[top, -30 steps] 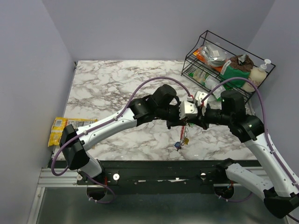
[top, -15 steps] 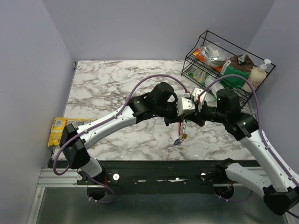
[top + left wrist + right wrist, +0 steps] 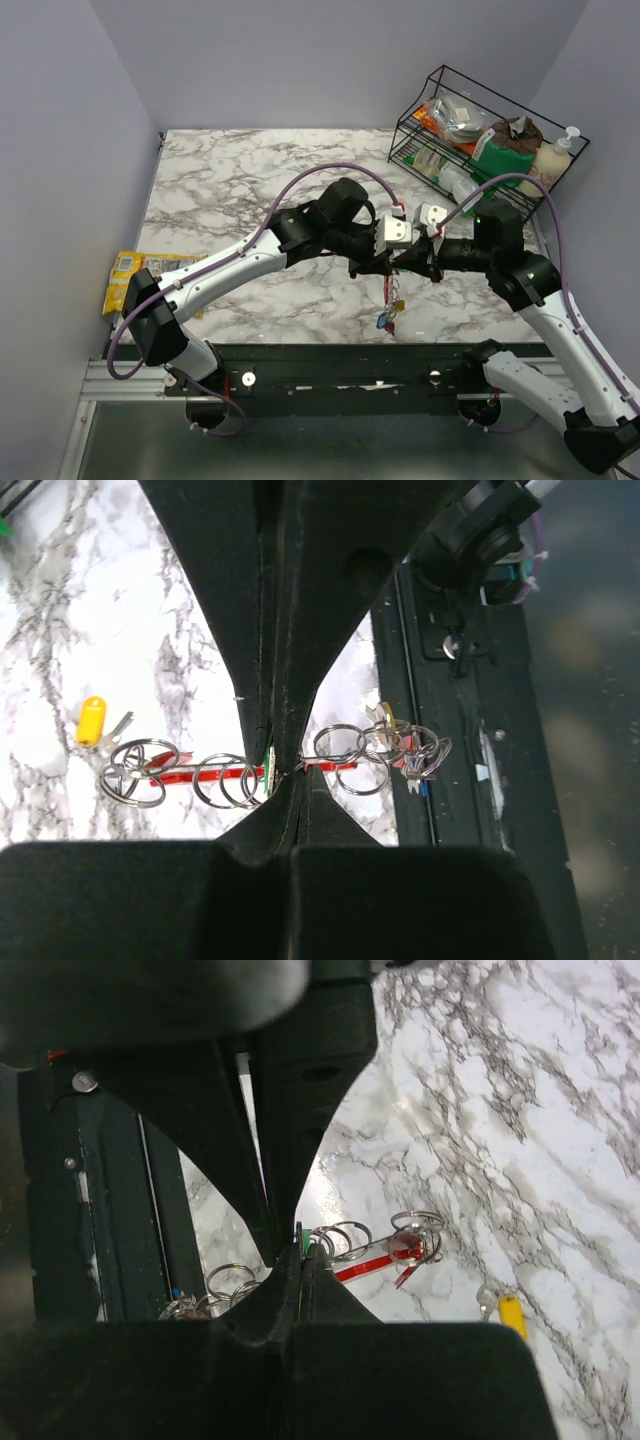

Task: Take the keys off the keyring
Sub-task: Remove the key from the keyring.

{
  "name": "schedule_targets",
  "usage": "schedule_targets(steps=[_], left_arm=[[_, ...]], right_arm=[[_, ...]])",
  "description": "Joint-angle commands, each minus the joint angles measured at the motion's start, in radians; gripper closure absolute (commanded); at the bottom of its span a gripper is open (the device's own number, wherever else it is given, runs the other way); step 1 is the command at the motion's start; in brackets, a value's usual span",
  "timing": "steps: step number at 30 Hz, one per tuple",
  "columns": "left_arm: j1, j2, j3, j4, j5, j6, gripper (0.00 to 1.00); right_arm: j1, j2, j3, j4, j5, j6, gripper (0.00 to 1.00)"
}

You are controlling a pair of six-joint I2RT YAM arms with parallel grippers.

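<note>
Left pincer (image 3: 285,768), right pincer (image 3: 298,1252): both clamped on keyring (image 3: 180,775), mid-air. Keys (image 3: 387,319) dangle below pincers, probably so they hang free to slide off.

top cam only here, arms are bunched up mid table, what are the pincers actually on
Observer: The left wrist view shows the left pincer shut on the red bar of the keyring, with wire rings on both sides of the grip.
Operator: and the right one
Observer: Shut too. In the right wrist view the right pincer nips the same keyring at a bunch of rings.
Operator: any keys off yet
Observer: One yellow key lies on the marble table beyond the ring, seemingly detached.
</note>
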Motion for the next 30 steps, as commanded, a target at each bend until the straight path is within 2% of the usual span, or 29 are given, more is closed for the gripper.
schedule_targets(steps=[1, 8, 18, 30], left_arm=[[-0.016, -0.022, 0.033, 0.052, 0.131, -0.019, 1.00], [-0.021, -0.045, 0.027, 0.015, 0.170, 0.036, 1.00], [-0.022, -0.083, 0.015, -0.008, 0.219, 0.067, 1.00], [-0.021, -0.117, 0.016, -0.024, 0.240, 0.084, 1.00]], right_arm=[[0.001, 0.020, 0.009, 0.051, -0.092, -0.031, 0.99], [-0.027, 0.103, 0.040, 0.049, -0.164, 0.014, 0.99], [-0.143, 0.129, 0.028, 0.052, -0.304, 0.040, 0.99], [-0.193, 0.170, 0.017, 0.051, -0.342, 0.060, 0.99]])
